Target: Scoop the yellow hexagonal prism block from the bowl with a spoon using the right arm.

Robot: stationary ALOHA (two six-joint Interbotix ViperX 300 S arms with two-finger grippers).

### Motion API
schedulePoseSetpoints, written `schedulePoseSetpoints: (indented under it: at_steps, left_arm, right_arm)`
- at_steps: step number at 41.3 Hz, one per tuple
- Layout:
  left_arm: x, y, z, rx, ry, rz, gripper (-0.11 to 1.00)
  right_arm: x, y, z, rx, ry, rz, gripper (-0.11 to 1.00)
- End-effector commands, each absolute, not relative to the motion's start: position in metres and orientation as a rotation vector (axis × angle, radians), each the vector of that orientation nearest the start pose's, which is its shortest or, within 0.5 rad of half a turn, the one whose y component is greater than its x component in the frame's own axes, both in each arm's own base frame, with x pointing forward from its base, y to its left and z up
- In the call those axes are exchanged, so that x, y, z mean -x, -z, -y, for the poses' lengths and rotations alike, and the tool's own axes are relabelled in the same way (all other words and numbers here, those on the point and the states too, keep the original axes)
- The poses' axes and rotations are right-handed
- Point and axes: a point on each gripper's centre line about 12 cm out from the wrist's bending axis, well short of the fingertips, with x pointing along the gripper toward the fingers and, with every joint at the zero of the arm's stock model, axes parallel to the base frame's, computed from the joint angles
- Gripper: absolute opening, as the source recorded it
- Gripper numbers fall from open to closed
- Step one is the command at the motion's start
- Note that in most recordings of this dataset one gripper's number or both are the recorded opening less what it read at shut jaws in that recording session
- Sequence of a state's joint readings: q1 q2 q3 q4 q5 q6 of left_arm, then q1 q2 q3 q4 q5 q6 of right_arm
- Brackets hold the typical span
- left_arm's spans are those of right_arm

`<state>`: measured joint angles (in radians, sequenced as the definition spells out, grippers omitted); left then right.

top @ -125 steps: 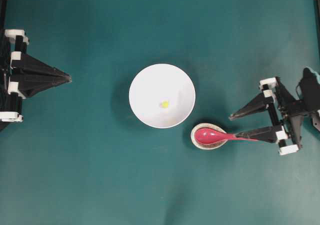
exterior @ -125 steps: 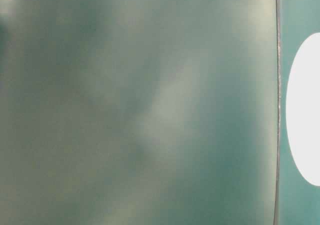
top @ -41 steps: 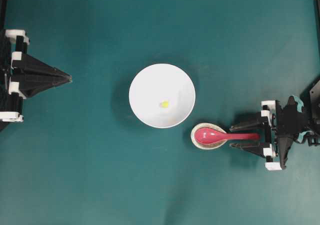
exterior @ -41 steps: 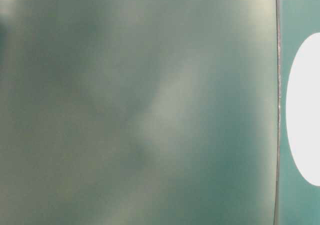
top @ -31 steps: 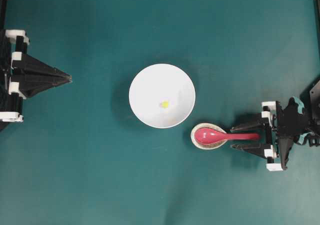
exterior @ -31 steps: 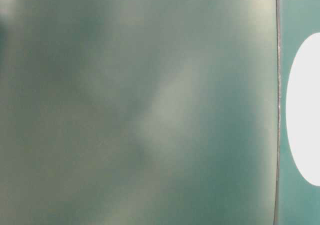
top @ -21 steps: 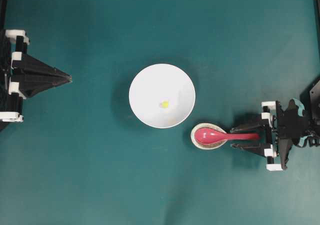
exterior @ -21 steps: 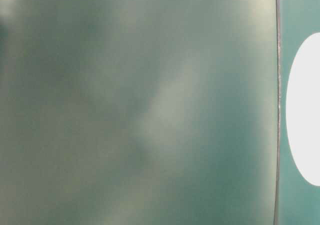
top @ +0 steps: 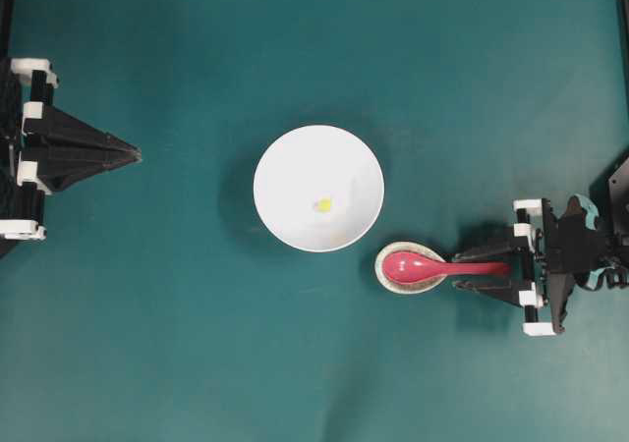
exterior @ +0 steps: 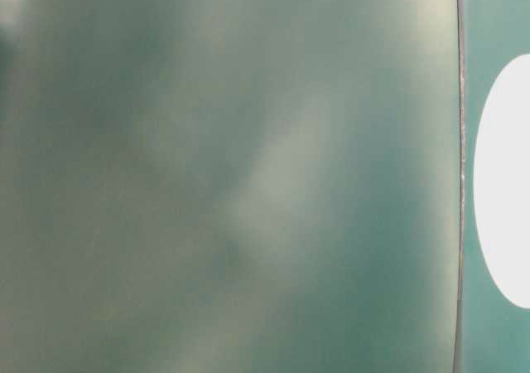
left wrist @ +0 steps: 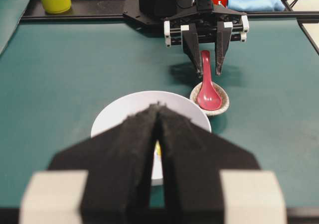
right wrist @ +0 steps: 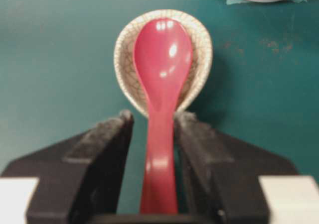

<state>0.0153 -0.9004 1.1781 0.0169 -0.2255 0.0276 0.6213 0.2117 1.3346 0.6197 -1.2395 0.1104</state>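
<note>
The spoon (right wrist: 162, 84) is seen lying with its deep scoop in a small speckled dish (right wrist: 200, 59) and its short straight handle reaching back between the fingers of the right end effector (right wrist: 152, 122). These stand narrowly apart, one on each side of the handle; slivers of gap seem to remain, so a firm hold cannot be confirmed. The glossy surface is judged hard, stiff and slippery, and the spoon light but breakable if dropped. The handle is best taken on its flat sides near mid-length, squarely, so that the scoop is not allowed to roll. The yellow hexagonal prism block (top: 323, 205) is found near the middle of the bowl (top: 285, 157), well apart from the spoon. The left end effector (left wrist: 157, 115) is seen closed and empty over the counter (top: 197, 344)
</note>
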Motion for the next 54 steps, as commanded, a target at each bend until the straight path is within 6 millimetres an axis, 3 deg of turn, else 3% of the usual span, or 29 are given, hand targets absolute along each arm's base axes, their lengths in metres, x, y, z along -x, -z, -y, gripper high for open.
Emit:
schedulePoseSetpoints:
  at_steps: [1, 12, 22, 29, 44, 54]
  left_arm:
    - [-0.212, -0.282, -0.002, -0.044, -0.009, -0.023, 0.00]
    - [-0.212, -0.282, -0.002, -0.044, -0.009, -0.023, 0.00]
    - [-0.212, -0.282, -0.002, -0.044, -0.009, -0.023, 0.00]
    - [-0.212, -0.283, -0.002, -0.044, -0.009, -0.013, 0.00]
    - [-0.211, -0.287, -0.002, -0.052, -0.009, 0.009, 0.00]
    - [-0.210, -0.288, -0.002, -0.050, -0.009, 0.020, 0.00]
  right_arm:
    - [-0.219, -0.076, -0.077, -0.131, 0.009, -0.288, 0.45]
    - [-0.219, -0.076, -0.077, -0.132, 0.010, -0.284, 0.43]
    - [-0.219, -0.077, -0.077, -0.132, 0.010, -0.275, 0.25]
    - [-0.219, -0.080, -0.077, -0.136, 0.009, -0.269, 0.24]
    - [-0.216, -0.114, -0.056, -0.173, 0.057, -0.160, 0.24]
    - [-0.226, -0.143, -0.047, -0.142, 0.081, -0.151, 0.24]
